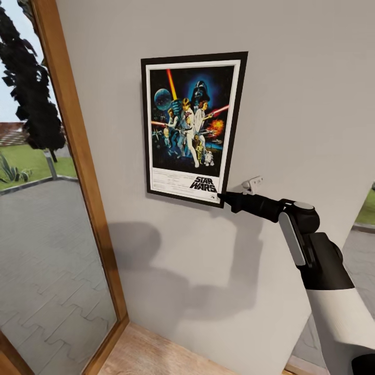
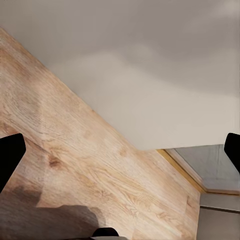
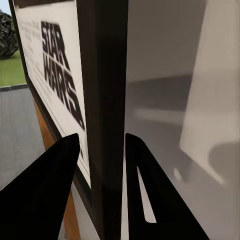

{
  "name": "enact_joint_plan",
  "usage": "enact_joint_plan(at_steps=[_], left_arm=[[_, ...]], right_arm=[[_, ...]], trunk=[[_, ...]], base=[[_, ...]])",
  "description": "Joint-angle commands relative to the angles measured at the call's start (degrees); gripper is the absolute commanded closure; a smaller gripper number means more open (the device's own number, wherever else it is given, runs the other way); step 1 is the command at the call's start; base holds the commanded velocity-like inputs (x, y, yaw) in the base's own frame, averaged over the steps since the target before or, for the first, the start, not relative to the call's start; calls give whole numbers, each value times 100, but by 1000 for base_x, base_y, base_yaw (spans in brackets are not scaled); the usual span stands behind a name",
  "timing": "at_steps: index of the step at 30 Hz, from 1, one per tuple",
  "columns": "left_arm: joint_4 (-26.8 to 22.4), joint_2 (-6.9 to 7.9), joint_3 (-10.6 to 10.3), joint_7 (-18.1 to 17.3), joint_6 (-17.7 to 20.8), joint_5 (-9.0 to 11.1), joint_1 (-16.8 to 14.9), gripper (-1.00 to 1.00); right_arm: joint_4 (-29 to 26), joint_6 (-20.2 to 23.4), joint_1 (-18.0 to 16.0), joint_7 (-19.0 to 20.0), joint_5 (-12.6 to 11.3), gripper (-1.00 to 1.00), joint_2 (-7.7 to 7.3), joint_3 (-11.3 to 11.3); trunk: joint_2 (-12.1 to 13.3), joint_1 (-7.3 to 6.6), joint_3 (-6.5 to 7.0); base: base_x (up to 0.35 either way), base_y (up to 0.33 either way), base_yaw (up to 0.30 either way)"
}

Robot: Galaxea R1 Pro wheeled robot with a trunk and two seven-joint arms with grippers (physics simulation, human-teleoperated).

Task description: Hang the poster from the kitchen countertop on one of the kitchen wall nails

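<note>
Right gripper (image 3: 102,185): the two dark fingers (image 3: 47,190) pinch the black frame edge of the poster (image 3: 55,95), one finger on its printed face, the other behind it. In the head view the right gripper (image 1: 225,198) meets the poster (image 1: 190,127) at its lower right corner. The poster sits upright against the grey wall (image 1: 291,104), slightly tilted. Just beyond the fingers, a small white fitting (image 1: 252,183) projects from the wall.

Left gripper (image 2: 120,155): fingers spread wide apart, holding nothing. Past them lie the wooden floor (image 2: 85,165) and the wall base.
</note>
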Motion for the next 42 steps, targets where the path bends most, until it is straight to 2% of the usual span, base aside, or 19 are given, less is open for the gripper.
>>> enact_joint_plan(at_steps=[1,19,27,42], left_arm=[[8,0,44,-11,-49,-56,-3,-100],[9,0,44,-4,-48,-56,-3,-100],[5,0,44,-2,-48,-56,-3,-100],[6,0,44,-2,-49,-56,-3,-100]], right_arm=[[-1,42,-3,3,-46,100,-3,2],[3,42,-3,0,-41,100,-3,2],[4,42,-3,-229,-59,100,-3,2],[4,42,-3,-287,-69,100,-3,2]], trunk=[[-5,2,-3],[-5,2,-3],[-5,2,-3],[-5,2,-3]], base=[[0,0,0],[0,43,0],[0,18,0],[0,1,0]])
